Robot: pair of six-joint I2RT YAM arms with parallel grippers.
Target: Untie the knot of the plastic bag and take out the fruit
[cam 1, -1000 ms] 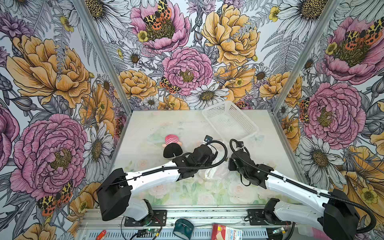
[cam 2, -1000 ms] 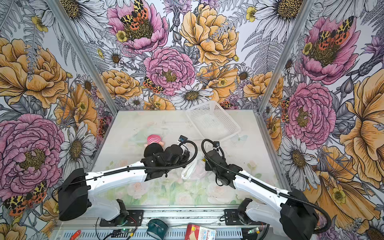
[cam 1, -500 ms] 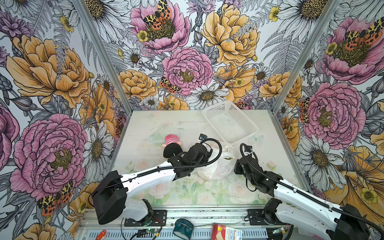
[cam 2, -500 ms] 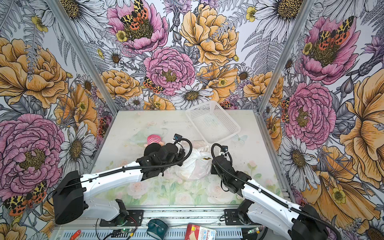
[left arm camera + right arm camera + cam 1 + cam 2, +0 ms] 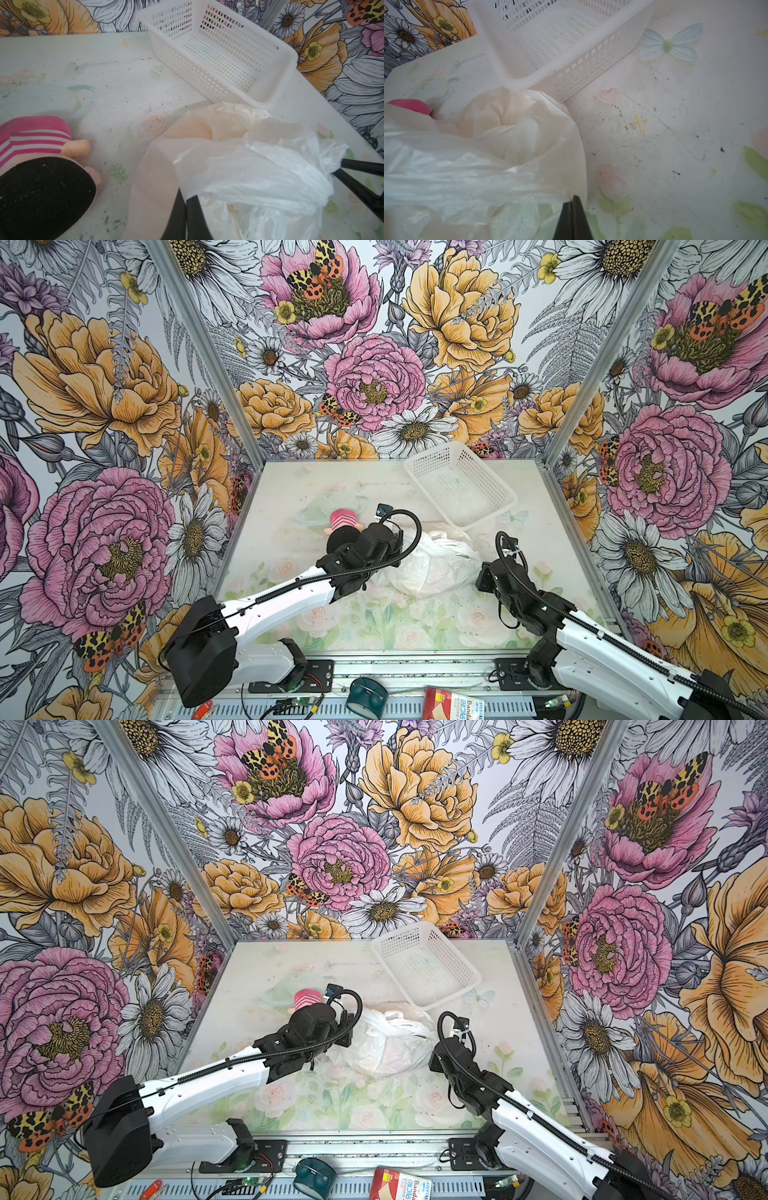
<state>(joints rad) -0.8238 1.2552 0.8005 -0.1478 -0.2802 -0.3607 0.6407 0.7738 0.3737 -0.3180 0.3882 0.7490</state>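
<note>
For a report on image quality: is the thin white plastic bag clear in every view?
In both top views the thin crinkly white plastic bag is sharp, evenly lit, shadows soft; in the left wrist view its stretched folds glare white and the left tool is blurred; in the right wrist view the white perforated plastic basket looks washed out, the right tool soft.

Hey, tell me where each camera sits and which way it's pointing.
Top views: high in front, looking down on the table; left arm and right arm show.
Left wrist: low, facing the basket across the plastic bag; left hand pinches it.
Right wrist: low, facing the same basket; right hand pinches the bag.
Shared: both wrist views show plastic bag and basket.
</note>
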